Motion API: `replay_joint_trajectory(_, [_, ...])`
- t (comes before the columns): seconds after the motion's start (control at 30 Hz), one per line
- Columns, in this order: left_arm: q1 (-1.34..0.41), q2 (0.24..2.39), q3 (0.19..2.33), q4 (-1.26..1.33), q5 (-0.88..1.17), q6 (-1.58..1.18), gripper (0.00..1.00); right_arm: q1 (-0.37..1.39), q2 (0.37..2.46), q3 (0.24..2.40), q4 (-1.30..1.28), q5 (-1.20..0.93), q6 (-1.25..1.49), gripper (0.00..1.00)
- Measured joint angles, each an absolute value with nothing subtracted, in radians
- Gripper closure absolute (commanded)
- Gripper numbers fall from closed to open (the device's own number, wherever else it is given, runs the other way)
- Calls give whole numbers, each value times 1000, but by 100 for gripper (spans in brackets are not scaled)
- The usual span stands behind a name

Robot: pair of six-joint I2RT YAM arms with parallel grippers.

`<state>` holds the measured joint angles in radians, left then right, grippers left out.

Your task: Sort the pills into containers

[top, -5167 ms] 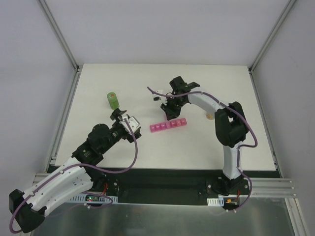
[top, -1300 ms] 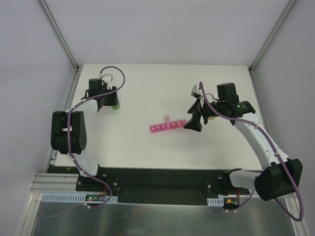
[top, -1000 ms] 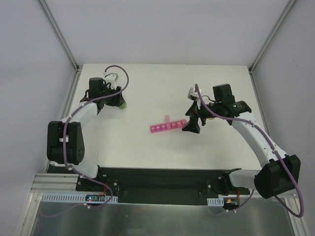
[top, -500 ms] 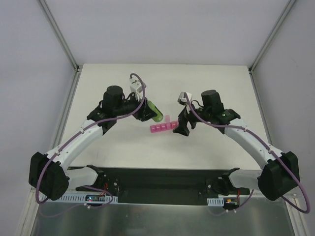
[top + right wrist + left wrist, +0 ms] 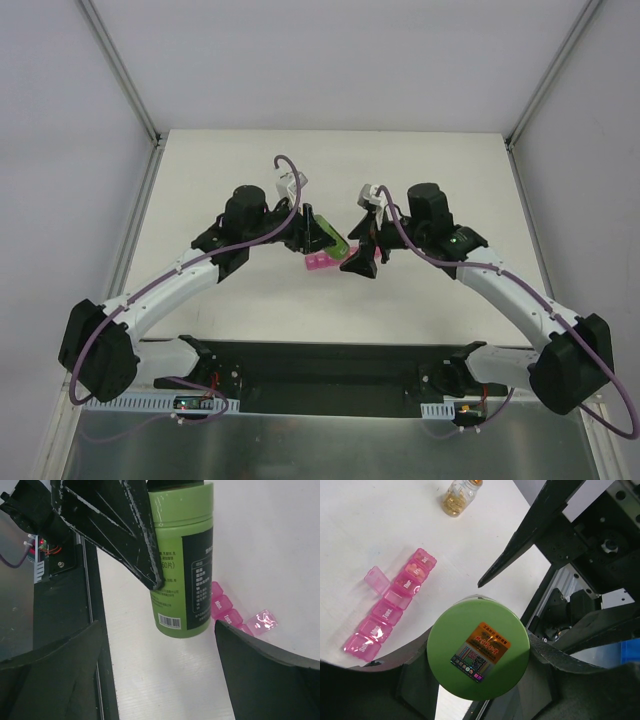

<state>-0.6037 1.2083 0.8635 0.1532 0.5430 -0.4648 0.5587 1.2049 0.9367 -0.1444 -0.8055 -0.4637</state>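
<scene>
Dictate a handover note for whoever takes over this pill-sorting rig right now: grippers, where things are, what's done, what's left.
Left gripper: shut on the green plastic pill bottle, held off the white table.
Right gripper: wide open, facing the bottle, not touching.
Pink plastic seven-compartment pill strip: on the table by the bottle, one lid open.
Small clear jar of amber capsules: beyond the strip.
Done: bottle picked up.
Left: open the bottle and sort the pills; none clearly sorted.

Pink containers (image 5: 385,612), seven in a row
We see them flat near the table's middle, one lid flipped open (the rest look shut).
</scene>
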Motion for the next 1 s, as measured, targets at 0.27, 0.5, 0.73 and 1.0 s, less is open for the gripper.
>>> replay_joint_trajectory(0.27, [-643, 1231, 863, 199, 538, -524, 98, 567, 1221, 937, -144, -797, -448, 3])
replay_joint_trajectory(0.5, [-654, 1237, 863, 213, 537, -564, 98, 567, 1224, 937, -144, -771, -449, 19])
replay_joint_trajectory(0.73, [-661, 1232, 855, 247, 508, -617, 96, 567, 1255, 938, -139, -779, -437, 57])
replay_joint_trajectory(1.0, [-695, 1174, 791, 337, 385, -675, 64, 567, 1261, 938, -86, -805, -334, 71])
